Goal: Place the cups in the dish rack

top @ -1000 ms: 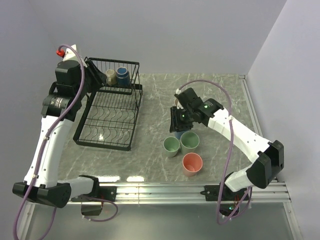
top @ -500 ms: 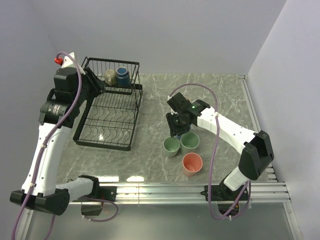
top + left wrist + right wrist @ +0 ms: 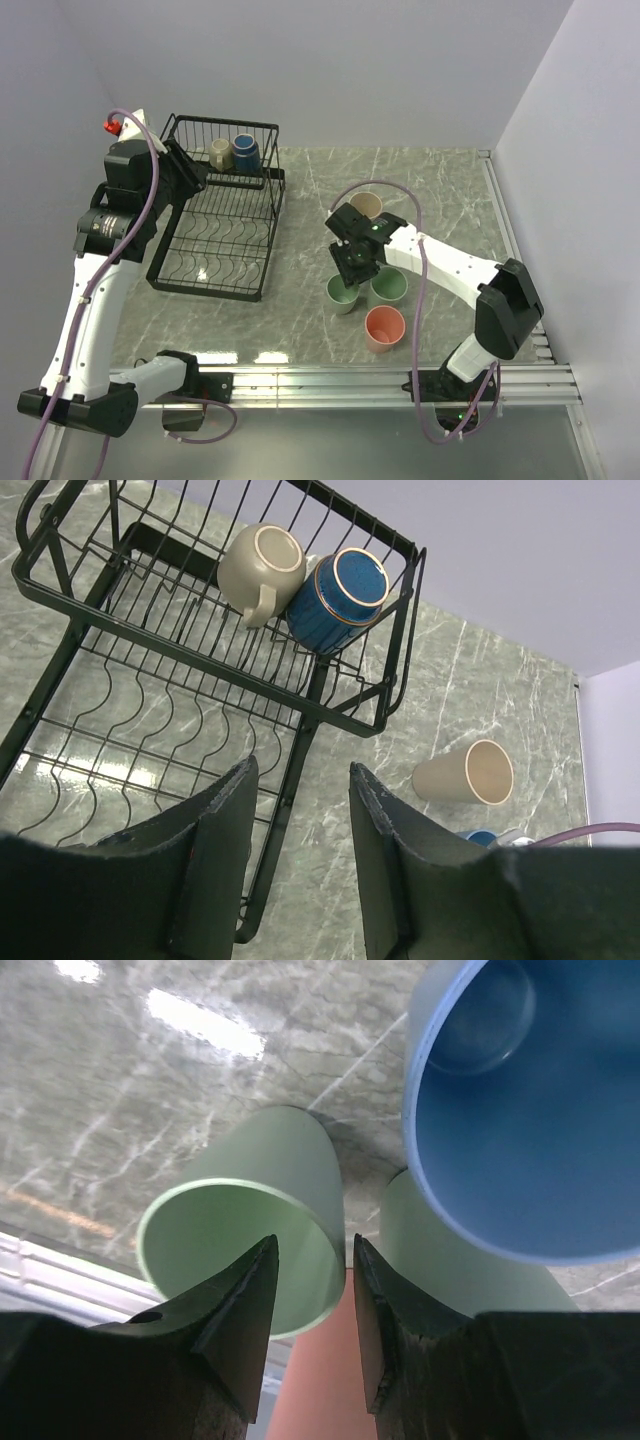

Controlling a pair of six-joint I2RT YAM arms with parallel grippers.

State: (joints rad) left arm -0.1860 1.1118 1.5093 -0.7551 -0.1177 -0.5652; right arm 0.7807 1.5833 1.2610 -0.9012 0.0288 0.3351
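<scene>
The black wire dish rack (image 3: 205, 290) stands at the left; its basket tier (image 3: 300, 695) holds a small beige mug (image 3: 262, 562) and a small dark-blue cup (image 3: 340, 588). My left gripper (image 3: 300, 770) is open and empty above the rack. My right gripper (image 3: 314, 1245) is open, with one finger inside the left pale green cup (image 3: 260, 1190) and the other outside its wall. Beside it stand the second pale green cup (image 3: 450, 1260), the salmon cup (image 3: 320, 1380) and the light blue cup (image 3: 520, 1110). A beige tumbler (image 3: 366, 205) stands upright behind them.
The marble table top ends in a metal rail (image 3: 330, 380) at the near edge and grey walls at the back and right. A purple cable (image 3: 415, 260) loops over the right arm. The rack's long tier with curved slots (image 3: 225, 225) holds nothing.
My right gripper has moved down onto the left green cup's rim, uncovering the beige tumbler. My left arm has drawn slightly back to the left.
</scene>
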